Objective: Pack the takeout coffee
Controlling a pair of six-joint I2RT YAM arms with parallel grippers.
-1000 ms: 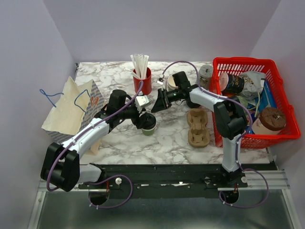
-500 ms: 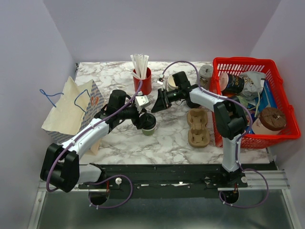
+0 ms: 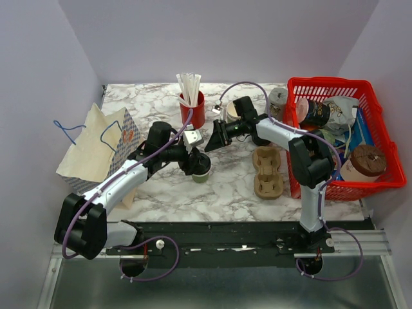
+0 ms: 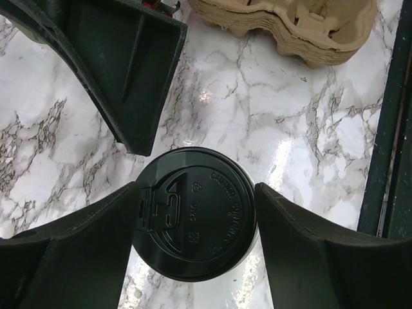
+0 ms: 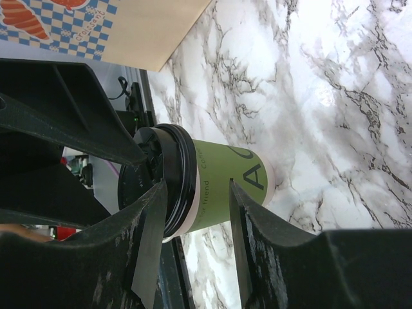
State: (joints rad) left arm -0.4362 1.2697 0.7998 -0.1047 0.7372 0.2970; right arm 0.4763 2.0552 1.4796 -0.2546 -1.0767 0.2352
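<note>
The takeout coffee is a cream cup with a green band and a black lid, standing upright on the marble near the middle. My left gripper reaches down over it. In the left wrist view its fingers press against the left and right edges of the lid. My right gripper hovers just behind and to the right of the cup, jaws open and apart from it. From the right wrist view the cup lies beyond the open fingers, with the left gripper's dark fingers round its lid.
A brown pulp cup tray lies right of the cup. A red cup of white straws stands behind. A paper bag lies at the left and a red basket of cups and packets stands at the right.
My left gripper's fingers have drawn in slightly onto the lid. Both arms and the cup have barely moved.
</note>
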